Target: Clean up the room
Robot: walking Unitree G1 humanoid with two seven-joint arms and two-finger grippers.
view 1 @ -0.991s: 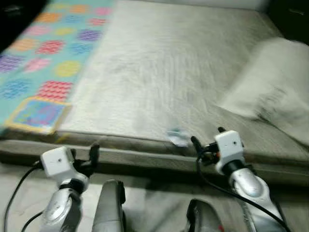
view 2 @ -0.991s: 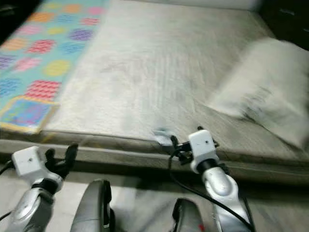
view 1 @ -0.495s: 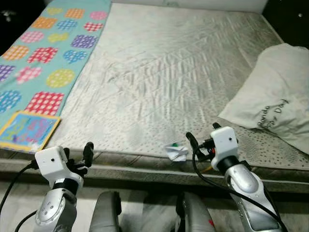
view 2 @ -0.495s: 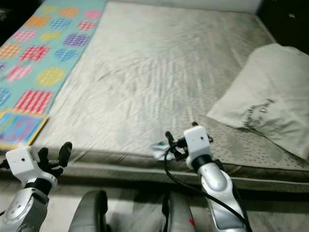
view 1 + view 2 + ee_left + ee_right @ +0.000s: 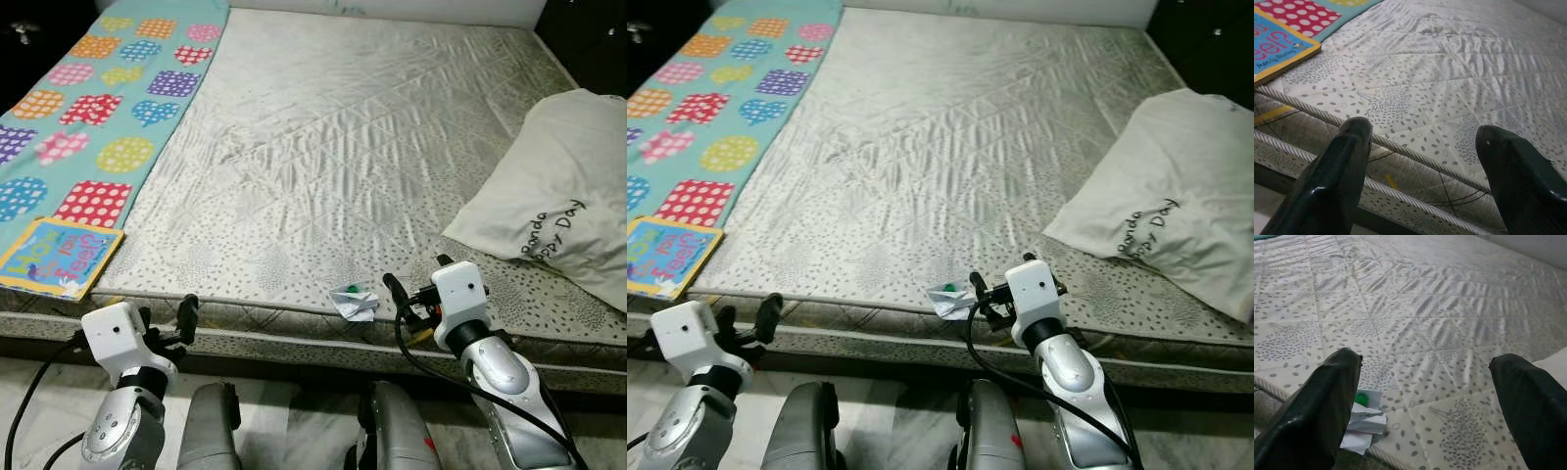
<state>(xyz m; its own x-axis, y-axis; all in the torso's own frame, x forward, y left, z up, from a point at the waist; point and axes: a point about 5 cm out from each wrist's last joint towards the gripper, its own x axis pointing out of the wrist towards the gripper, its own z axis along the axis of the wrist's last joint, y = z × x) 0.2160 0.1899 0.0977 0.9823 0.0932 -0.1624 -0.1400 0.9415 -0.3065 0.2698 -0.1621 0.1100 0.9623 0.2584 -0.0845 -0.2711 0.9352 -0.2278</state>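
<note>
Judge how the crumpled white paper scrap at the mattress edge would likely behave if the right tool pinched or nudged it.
The crumpled paper scrap looks thin and creased, so it probably weighs little and would crush rather than resist. Lying at the mattress edge, a nudge might slide it off. The open right tool sits just beside it.

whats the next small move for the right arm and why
Probably ease the right tool forward and toward the robot's left onto the crumpled paper. The scrap lies at the mattress edge just beside the open fingers, not yet between them.
</note>
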